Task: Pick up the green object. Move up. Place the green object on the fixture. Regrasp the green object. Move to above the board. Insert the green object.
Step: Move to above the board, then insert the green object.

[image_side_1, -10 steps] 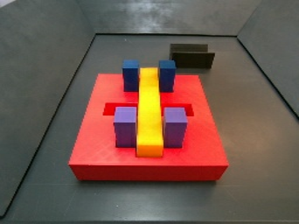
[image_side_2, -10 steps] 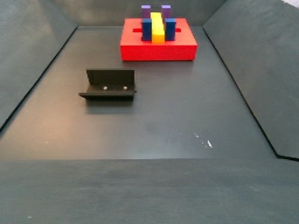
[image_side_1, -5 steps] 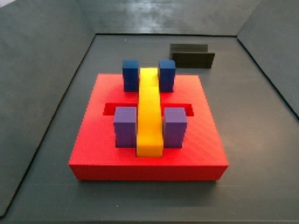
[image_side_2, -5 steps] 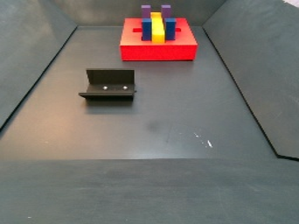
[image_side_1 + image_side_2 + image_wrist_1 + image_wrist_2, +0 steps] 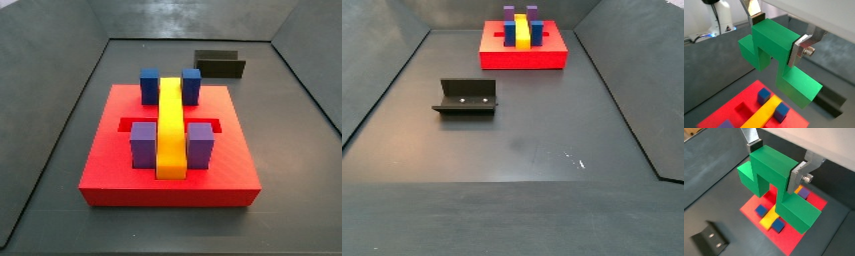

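You have the gripper [image 5: 777, 159] clamped on the green object [image 5: 777, 183], held high above the board [image 5: 791, 235], ready for insertion.

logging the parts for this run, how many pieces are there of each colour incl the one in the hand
green: 1, the green object, held in the hand above the board
blue: 2 blocks on the board
purple: 2 blocks on the board
yellow: 1 bar on the board
total: 6

floor: flat dark grey matte sheet [image 5: 529, 205] | small pale scuff mark [image 5: 573, 159] | walls: dark grey panels [image 5: 47, 90] on both sides | light: soft, diffuse
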